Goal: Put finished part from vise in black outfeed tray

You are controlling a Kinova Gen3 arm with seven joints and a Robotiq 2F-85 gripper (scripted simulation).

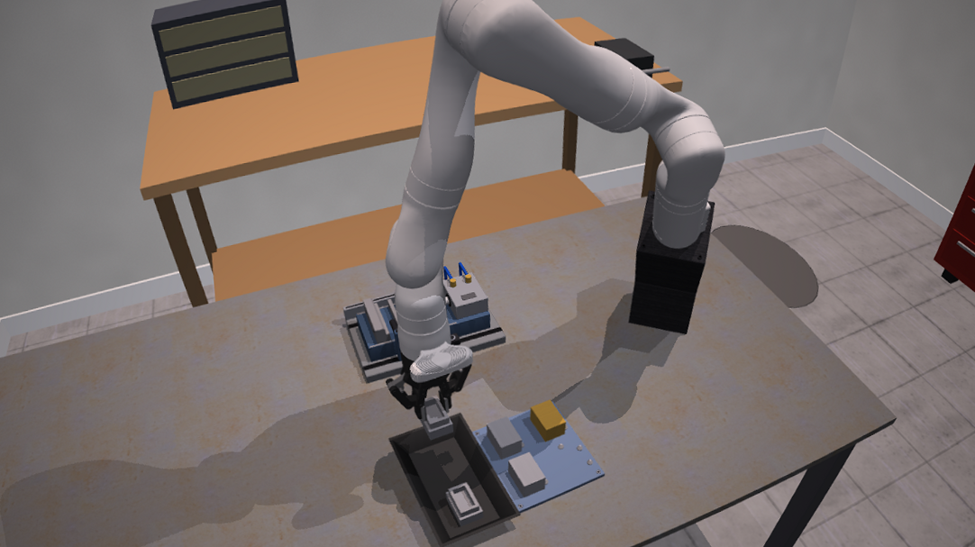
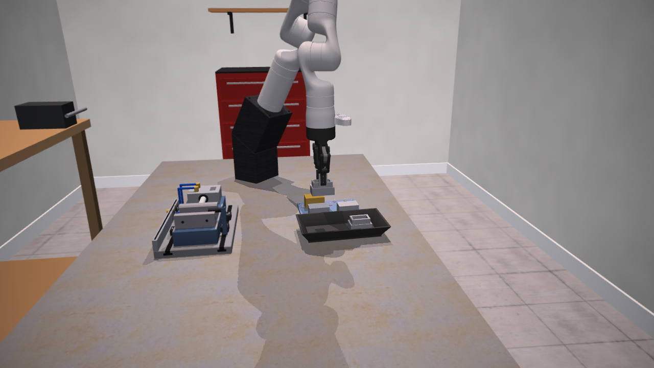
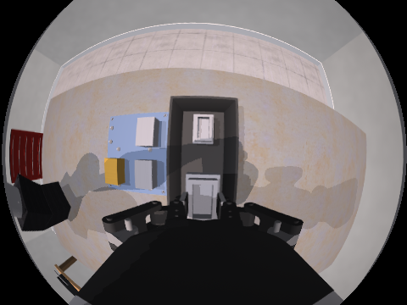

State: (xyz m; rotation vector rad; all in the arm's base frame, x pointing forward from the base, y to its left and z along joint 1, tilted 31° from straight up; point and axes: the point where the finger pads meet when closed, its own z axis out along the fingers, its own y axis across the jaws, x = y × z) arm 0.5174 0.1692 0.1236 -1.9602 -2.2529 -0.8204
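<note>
My gripper (image 1: 434, 407) is shut on the finished part (image 1: 438, 421), a grey block with a pocket on top. It holds the part in the air above the near end of the black outfeed tray (image 1: 452, 479). The part also shows in the exterior view (image 2: 322, 187) and in the wrist view (image 3: 203, 195). Another pocketed block (image 1: 465, 504) lies at the tray's far end, seen in the wrist view too (image 3: 203, 128). The blue vise stands behind the arm, with nothing between its jaws in the exterior view (image 2: 196, 219).
A light blue plate (image 1: 538, 453) beside the tray carries two grey blocks (image 1: 504, 435) (image 1: 525, 471) and a yellow block (image 1: 548, 419). The arm's black base (image 1: 673, 277) stands at the table's back right. A wooden bench and a red drawer cabinet stand off the table.
</note>
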